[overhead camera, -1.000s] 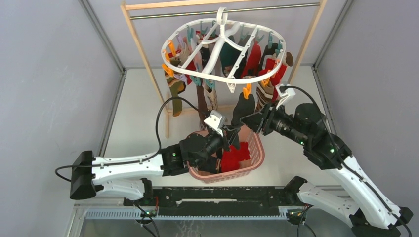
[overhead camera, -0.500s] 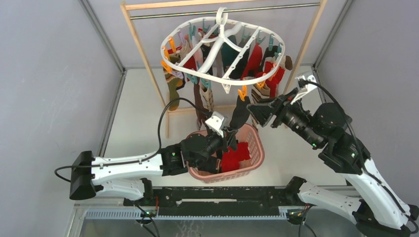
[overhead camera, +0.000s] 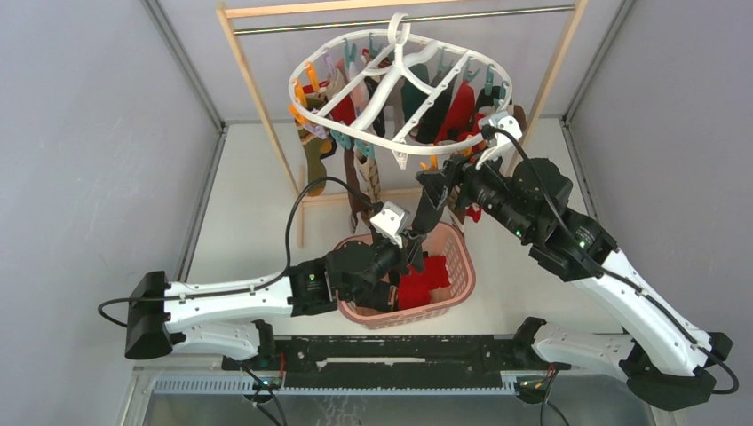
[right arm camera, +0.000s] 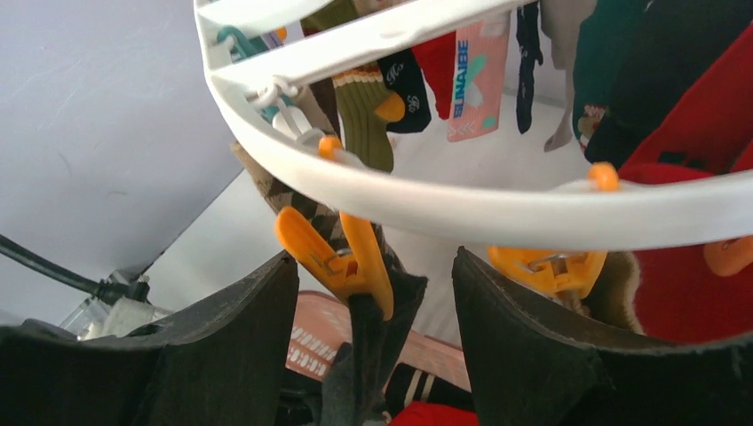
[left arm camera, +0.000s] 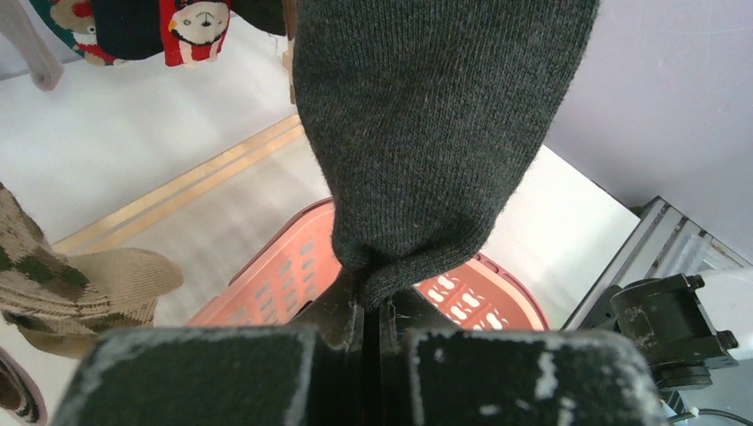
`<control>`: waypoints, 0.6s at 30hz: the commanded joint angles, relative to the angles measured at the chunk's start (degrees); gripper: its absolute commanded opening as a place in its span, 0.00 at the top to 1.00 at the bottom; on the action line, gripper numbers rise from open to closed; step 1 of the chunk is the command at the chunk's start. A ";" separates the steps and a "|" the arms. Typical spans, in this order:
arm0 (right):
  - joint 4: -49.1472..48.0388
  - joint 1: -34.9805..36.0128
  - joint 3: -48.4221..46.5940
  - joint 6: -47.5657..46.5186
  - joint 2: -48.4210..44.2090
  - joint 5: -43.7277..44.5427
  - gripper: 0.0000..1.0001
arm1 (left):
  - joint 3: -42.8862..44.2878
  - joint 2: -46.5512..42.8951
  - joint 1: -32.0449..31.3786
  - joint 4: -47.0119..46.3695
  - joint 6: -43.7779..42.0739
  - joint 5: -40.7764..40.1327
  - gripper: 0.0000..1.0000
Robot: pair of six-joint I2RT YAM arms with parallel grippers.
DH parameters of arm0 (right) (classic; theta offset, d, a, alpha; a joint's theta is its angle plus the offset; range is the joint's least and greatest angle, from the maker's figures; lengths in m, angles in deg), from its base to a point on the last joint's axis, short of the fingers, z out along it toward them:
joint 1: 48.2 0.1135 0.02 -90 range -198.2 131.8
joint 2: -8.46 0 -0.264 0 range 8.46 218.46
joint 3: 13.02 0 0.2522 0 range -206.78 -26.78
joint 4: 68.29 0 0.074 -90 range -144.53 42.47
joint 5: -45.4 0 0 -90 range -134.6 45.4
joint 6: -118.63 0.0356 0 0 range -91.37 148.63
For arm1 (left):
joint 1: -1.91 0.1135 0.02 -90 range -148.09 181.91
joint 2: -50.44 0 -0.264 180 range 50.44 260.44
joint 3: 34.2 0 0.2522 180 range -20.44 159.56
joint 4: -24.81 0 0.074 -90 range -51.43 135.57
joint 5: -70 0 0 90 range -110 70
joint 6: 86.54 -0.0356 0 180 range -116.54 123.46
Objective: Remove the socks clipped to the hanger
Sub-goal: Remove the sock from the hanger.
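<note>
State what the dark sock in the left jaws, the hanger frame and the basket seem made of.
Dark sock: matte knitted fabric, fine stitch rows visible.
Hanger frame: smooth white moulded plastic, probably.
Basket: pink plastic, likely; moulded slotted walls.

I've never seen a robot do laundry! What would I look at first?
The big white hanger full of colourful socks hangs up at the back. Under its near edge, the left gripper pinches the bottom end of a dark grey sock above the pink basket, while the right gripper stands open around the orange clip holding that sock.
</note>
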 commanded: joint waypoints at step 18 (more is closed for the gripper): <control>-5.97 5.60 -5.32 -7.26 3.31 12.08 0.40 | 4.46 -1.68 0.39 0.00 -1.47 -0.19 1.00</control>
